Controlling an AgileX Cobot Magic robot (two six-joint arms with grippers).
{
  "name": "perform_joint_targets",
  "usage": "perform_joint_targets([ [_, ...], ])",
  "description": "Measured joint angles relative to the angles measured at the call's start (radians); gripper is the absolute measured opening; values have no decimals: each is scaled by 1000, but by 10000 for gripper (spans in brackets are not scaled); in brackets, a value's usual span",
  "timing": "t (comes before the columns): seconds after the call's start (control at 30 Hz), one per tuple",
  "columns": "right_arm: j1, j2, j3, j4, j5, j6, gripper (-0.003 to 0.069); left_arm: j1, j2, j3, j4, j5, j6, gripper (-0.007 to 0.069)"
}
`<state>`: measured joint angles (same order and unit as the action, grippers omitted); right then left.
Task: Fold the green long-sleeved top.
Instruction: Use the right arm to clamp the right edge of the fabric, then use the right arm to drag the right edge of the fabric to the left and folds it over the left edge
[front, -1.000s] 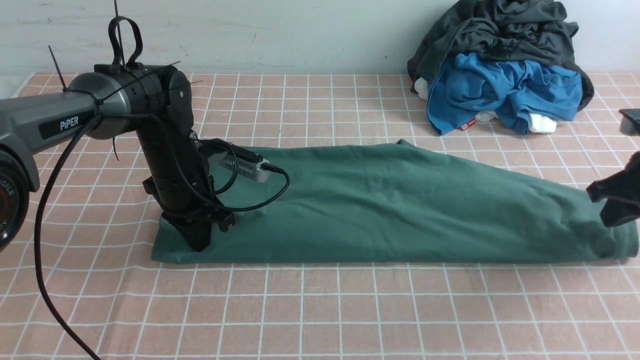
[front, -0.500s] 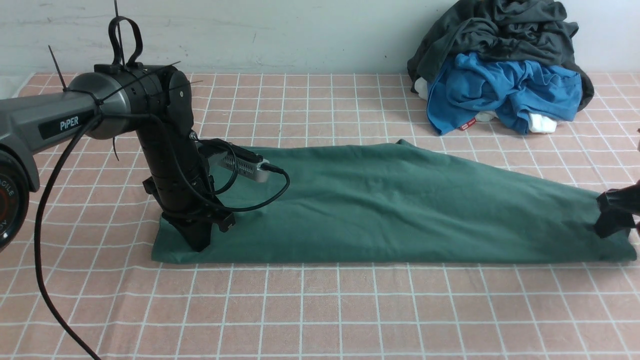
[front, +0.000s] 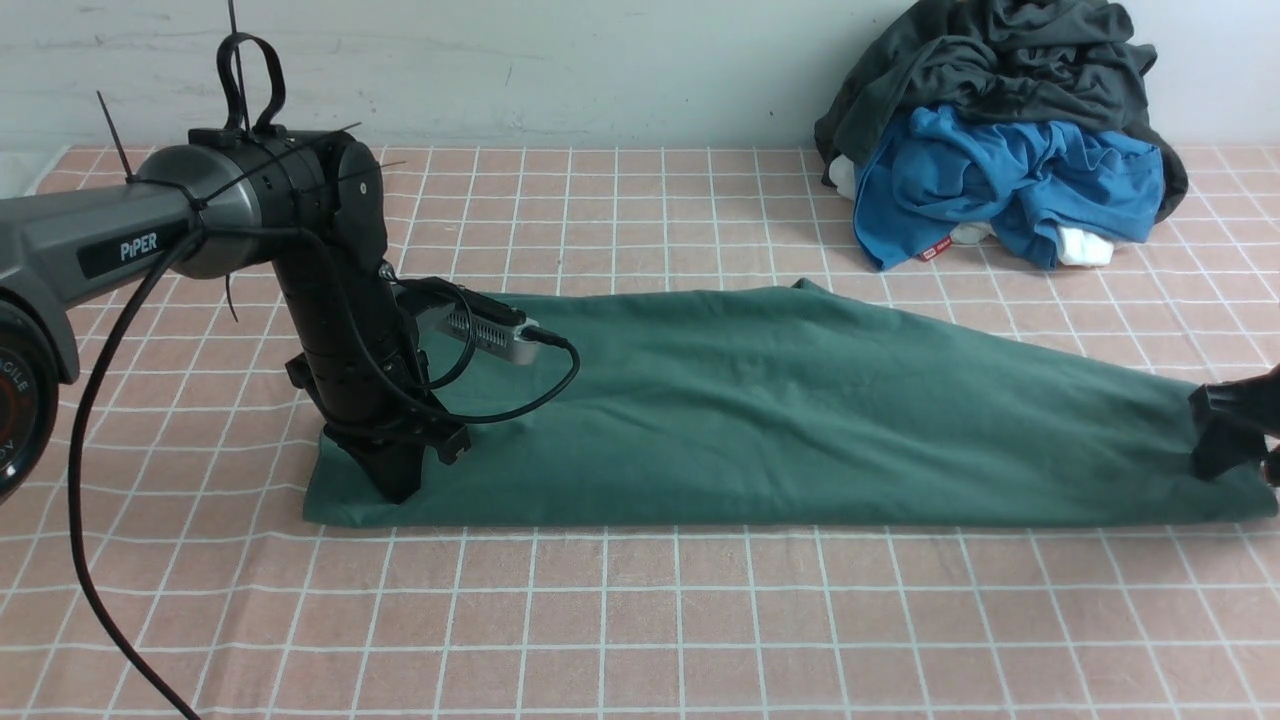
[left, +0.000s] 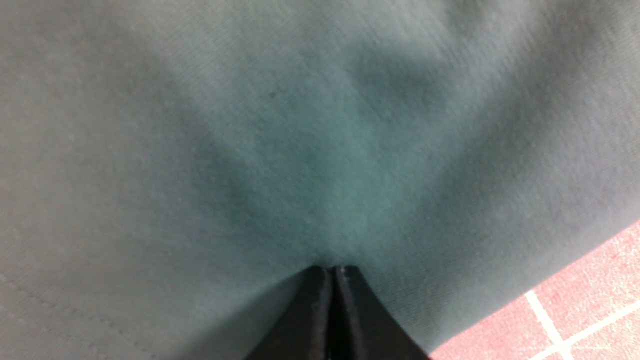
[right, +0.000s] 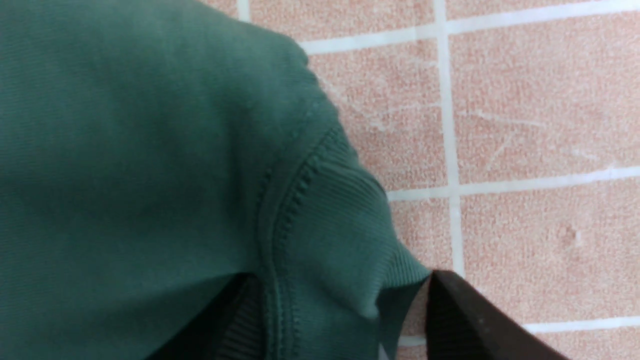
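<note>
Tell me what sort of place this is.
Probably a robot lab's test bench, not a home: a robot arm pressing a green top spread on a pink checked tablecloth, spare garments heaped against a bare white wall.

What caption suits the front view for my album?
Left claw rests on one end of the green top; right claw open around the other.

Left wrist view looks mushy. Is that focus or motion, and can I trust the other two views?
Left wrist view: looks like soft focus, the green top sits too close, mottled by shadow; the tablecloth at lower right looks crisper. Right wrist view: sharp, ribbed band stitching clear. Front view: even light, no glare, right fingers cropped by the frame edge.
</note>
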<state>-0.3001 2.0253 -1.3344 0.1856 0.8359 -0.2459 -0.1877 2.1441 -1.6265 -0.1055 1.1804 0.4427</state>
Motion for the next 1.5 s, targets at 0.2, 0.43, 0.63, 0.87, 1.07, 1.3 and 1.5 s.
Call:
perform_joint_targets([
  [0.2, 0, -1, 0, 26, 19, -14, 77, 0, 0, 0, 0, 0, 0, -3],
  [0.43, 1, -7, -38, -12, 75, -23, 34, 0, -4, 0, 0, 0, 0, -3],
  [0.63, 2, -86, -140, -154, 159, 54, 34, 0, -72, -19, 5, 12, 0, -3],
  [0.87, 11, -222, -254, -236, 227, 127, 31, 0, -304, -49, 2, 31, 0, -3],
  [1.07, 180, -290, -429, -186, 305, 96, 31, 0, -493, -50, -48, 52, 0, -3],
  [1.3, 562, -230, -551, -131, 315, 56, 31, 0, -666, -50, -132, 62, 0, -3],
  [1.5, 803, -80, -556, -128, 245, 56, 31, 0, -775, -50, -140, 77, -17, -3],
])
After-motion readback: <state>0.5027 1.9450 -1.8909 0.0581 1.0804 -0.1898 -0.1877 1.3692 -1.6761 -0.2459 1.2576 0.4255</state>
